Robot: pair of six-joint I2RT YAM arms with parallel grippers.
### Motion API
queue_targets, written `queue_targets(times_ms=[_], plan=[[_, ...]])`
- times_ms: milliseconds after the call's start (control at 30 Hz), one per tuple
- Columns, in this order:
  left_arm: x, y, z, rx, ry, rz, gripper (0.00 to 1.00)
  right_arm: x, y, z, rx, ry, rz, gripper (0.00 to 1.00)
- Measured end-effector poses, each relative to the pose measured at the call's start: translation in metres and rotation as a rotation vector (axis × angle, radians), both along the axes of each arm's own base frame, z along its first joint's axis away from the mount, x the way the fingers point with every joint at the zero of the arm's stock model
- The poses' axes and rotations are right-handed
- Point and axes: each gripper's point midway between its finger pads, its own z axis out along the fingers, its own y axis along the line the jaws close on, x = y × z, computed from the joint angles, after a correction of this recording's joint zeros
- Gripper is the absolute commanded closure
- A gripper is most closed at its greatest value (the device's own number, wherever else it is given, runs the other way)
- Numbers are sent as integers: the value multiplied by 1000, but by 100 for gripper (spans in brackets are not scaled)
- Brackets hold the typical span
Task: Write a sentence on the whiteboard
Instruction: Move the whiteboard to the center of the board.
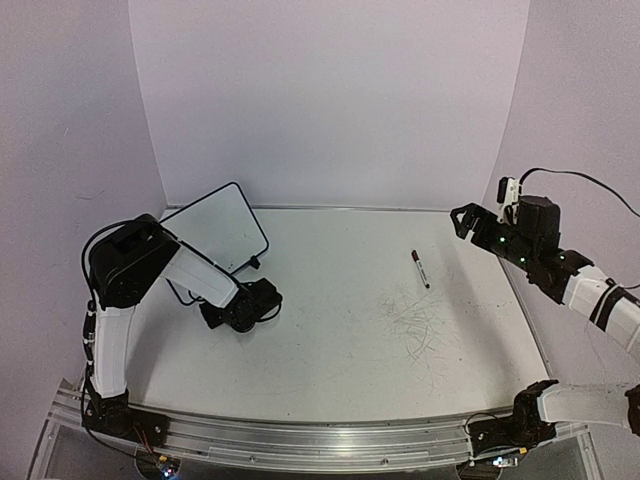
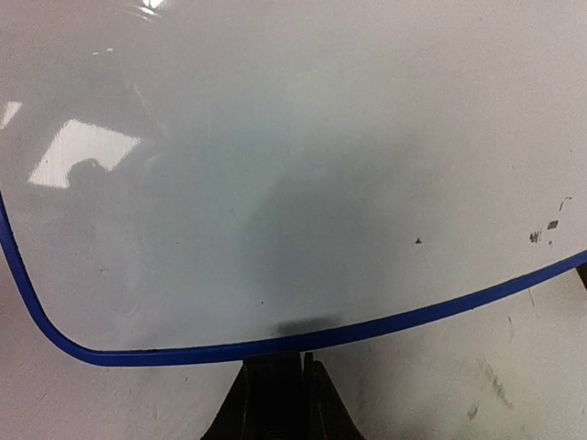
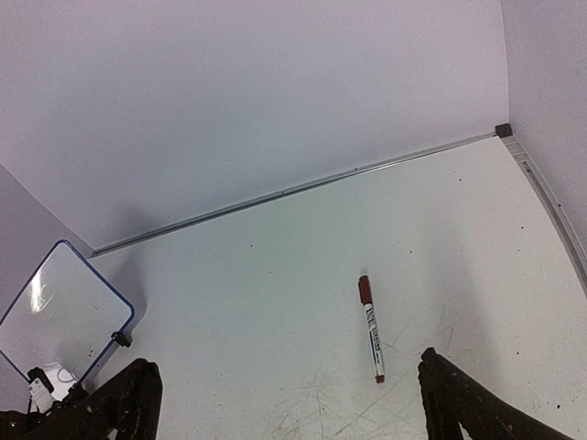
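Observation:
The whiteboard point(image 1: 215, 230) stands tilted at the back left, white with a thin dark-blue rim. It fills the left wrist view point(image 2: 275, 165) and shows small in the right wrist view point(image 3: 60, 312). No sentence shows on it, only a few dark specks. My left gripper point(image 2: 293, 362) is shut at the board's lower rim, fingertips pressed together on the blue edge. A marker point(image 1: 420, 268) with a dark-red cap lies on the table right of centre point(image 3: 371, 328). My right gripper point(image 1: 462, 222) hangs open and empty above the table, right of and on the near side of the marker point(image 3: 286, 367).
The tabletop point(image 1: 340, 320) is white with scribble marks point(image 1: 415, 325) near the marker. White walls close the back and both sides. A black clip foot point(image 3: 119, 339) shows at the board's lower corner.

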Motion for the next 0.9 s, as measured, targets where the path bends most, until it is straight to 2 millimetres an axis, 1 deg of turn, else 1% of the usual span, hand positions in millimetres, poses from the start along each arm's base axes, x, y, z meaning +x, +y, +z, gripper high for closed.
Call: queue_targets(times_ms=[100, 200, 367, 467, 533, 800, 900], plan=[[-12, -10, 0, 20, 14, -52, 100, 5, 8, -12, -17, 28, 41, 2], [-22, -20, 1, 38, 26, -108, 100, 9, 22, -35, -51, 83, 96, 2], [-35, -42, 1, 31, 37, -245, 100, 4, 62, -76, -120, 172, 226, 2], [-41, -54, 0, 22, 51, -333, 100, -3, 78, -96, -150, 213, 276, 2], [-42, -63, 0, 10, 62, -384, 100, -7, 84, -105, -162, 235, 293, 2], [-41, -93, -1, 3, 98, -555, 100, -16, 108, -126, -198, 275, 350, 2], [-46, -110, 0, -5, 107, -628, 100, -21, 113, -131, -204, 283, 362, 2]])
